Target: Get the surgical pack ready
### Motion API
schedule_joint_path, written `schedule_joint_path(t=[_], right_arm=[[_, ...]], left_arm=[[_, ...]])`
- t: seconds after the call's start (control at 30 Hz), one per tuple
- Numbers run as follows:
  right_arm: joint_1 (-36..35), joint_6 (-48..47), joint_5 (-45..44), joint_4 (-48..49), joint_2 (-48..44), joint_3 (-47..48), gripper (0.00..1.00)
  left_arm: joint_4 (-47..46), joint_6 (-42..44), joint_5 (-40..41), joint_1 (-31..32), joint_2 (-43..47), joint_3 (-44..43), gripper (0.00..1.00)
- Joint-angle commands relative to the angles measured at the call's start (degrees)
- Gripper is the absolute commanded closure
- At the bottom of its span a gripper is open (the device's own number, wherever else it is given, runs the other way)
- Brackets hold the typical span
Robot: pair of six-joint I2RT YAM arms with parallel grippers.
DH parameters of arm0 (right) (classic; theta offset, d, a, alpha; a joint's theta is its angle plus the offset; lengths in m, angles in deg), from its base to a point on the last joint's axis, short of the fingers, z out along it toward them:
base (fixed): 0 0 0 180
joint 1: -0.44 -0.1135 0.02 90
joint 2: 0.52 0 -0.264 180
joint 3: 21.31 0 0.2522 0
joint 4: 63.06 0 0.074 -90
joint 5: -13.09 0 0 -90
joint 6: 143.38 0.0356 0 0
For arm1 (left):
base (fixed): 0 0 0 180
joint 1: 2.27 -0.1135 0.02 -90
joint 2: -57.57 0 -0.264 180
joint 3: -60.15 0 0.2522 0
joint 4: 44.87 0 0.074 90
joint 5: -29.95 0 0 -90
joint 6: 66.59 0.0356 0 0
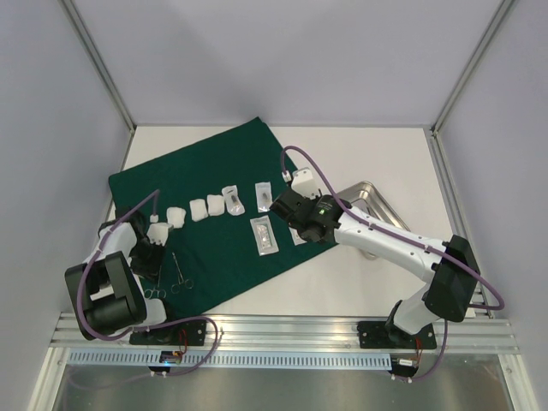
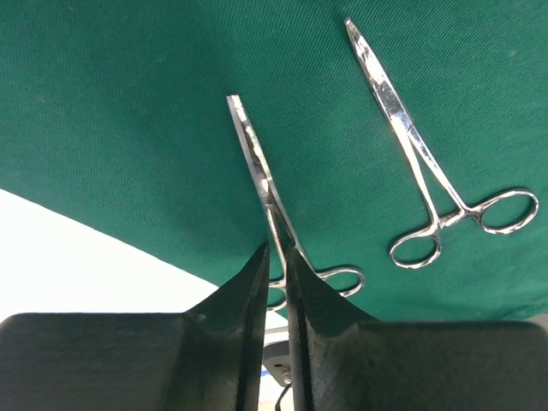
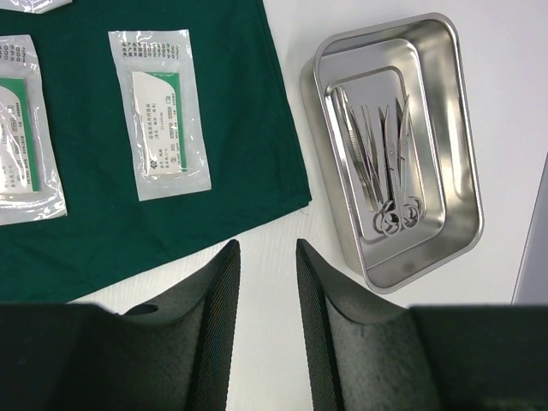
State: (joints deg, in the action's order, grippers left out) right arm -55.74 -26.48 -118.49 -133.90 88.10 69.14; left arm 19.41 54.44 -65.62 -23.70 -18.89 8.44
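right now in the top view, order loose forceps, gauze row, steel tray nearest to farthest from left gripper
1. loose forceps, just right of the left gripper
2. gauze row, farther back
3. steel tray, far right

White table top (image 1: 385, 158), matte. Boxed in by plain pale grey wall panels (image 1: 291, 51) at back, left and right. Aluminium posts (image 1: 101, 68) run along the panel joints. Slotted aluminium rail (image 1: 282, 330) along the near edge. Lighting even, shadows soft.

White table (image 1: 377, 154), grey walls (image 1: 300, 51)
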Motion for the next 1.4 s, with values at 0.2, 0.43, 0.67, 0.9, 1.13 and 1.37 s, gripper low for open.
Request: schedule_joint_path(t=[0.2, 0.43, 0.67, 0.9, 1.13, 1.37], right_arm=[[-0.33, -1.76, -2.45, 1.97, -1.35, -0.22, 0.65], [-0.24, -2.73, -3.33, 2.23, -1.43, 1.1, 0.65], [-0.33, -2.55, -2.45, 2.41, -1.87, 2.33, 0.66], [-0.33, -2.55, 0.45, 4.43, -3.18, 3.73, 0.66], [-1.21, -5.45, 10.27, 12.15, -4.07, 7.94, 0.58], [-8.31, -7.2, 22.05, 31.04, 5.49, 16.54, 0.3]], left_arm=[[0.81, 2.55, 0.38, -0.19, -0.35, 1.13, 0.8], [-3.32, 3.07, 2.84, -0.19, -6.24, 0.07, 1.0], [-2.19, 1.32, -2.26, -0.19, 5.7, 0.34, 1.0], [-0.43, -0.52, -2.08, -0.28, 11.95, -2.2, 1.0], [6.07, -3.43, -10.06, -0.28, 19.42, -12.21, 1.0], [12.23, -5.36, -17.19, -0.1, 22.41, -29.43, 1.0]])
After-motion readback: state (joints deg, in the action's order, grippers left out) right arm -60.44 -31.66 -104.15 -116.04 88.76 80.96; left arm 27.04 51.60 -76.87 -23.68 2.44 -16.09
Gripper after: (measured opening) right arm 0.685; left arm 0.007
